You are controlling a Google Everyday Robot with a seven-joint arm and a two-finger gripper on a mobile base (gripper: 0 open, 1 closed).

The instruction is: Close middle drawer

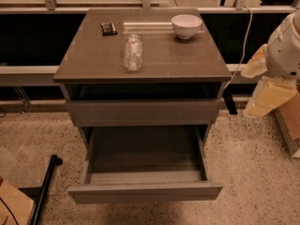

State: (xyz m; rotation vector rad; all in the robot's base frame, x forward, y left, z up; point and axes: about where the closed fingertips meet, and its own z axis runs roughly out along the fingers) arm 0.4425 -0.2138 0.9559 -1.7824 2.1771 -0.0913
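Cabinet [187, 64] with middle drawer [145, 191] pulled far out.
Drawer front at 6 o'clock; bottle [133, 53] and bowl [186, 25] on the cabinet top toward 12; gripper [262, 86] at 3 o'clock, apart from the cabinet, partly open.

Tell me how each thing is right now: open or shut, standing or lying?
middle drawer: pulled far out, looks empty.
top drawer: sticking out a little.
bowl: right way up on the cabinet top.
bottle: on the cabinet top, seems to be lying down.
gripper: off to the right, apart from the cabinet.
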